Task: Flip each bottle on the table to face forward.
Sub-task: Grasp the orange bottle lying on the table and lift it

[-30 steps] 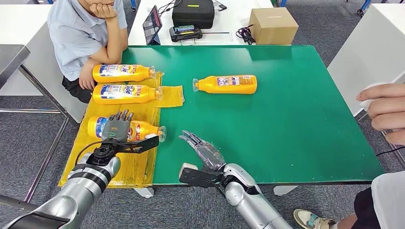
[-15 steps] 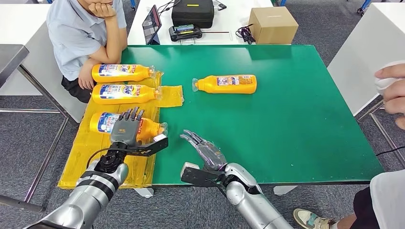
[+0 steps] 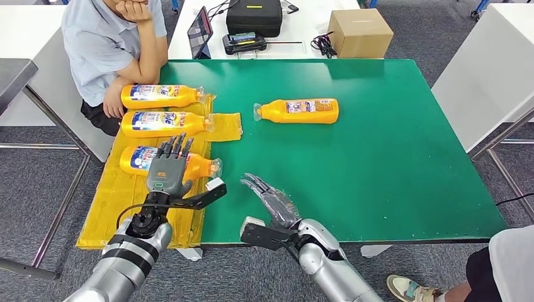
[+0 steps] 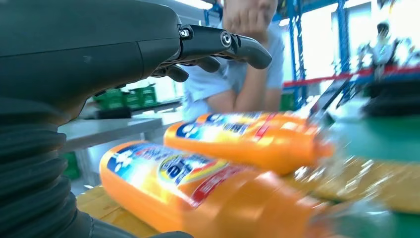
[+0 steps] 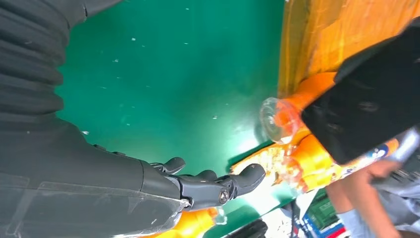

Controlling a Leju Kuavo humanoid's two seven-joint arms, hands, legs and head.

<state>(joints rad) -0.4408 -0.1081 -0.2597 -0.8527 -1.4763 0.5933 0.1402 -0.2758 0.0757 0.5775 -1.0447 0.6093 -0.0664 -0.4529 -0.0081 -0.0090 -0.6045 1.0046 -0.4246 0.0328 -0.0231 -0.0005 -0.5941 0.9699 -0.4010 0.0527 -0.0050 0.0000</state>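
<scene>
Bottles lie on their sides across the green table [image 3: 390, 157], four in all. Three sit in a column on a yellow plastic sheet [image 3: 113, 207] at the left edge: the far bottle [image 3: 160, 95], the middle bottle [image 3: 162, 123] and the near bottle [image 3: 140, 157], each with its clear cap toward the right and its blue label showing on top. A seated person [image 3: 104, 44] leans at the far left corner, one arm resting by the far bottle.

The left hand [image 3: 169, 168] hangs over the near bottle with its fingers straight and slightly spread, pointing away from the robot. In the left wrist view the fingers [image 4: 233, 44] stand above that bottle [image 4: 208, 193] with a gap between, gripping nothing.

The right hand [image 3: 272, 200] is just right of the sheet, near the table's front edge, above the green top; its fingers are extended and loosely apart, holding nothing. In the right wrist view its fingers [image 5: 218, 186] float over the green table top, with bottle caps close by.

Further right and farther away, the fourth bottle [image 3: 301, 111] lies alone on bare green, cap to the left.
</scene>
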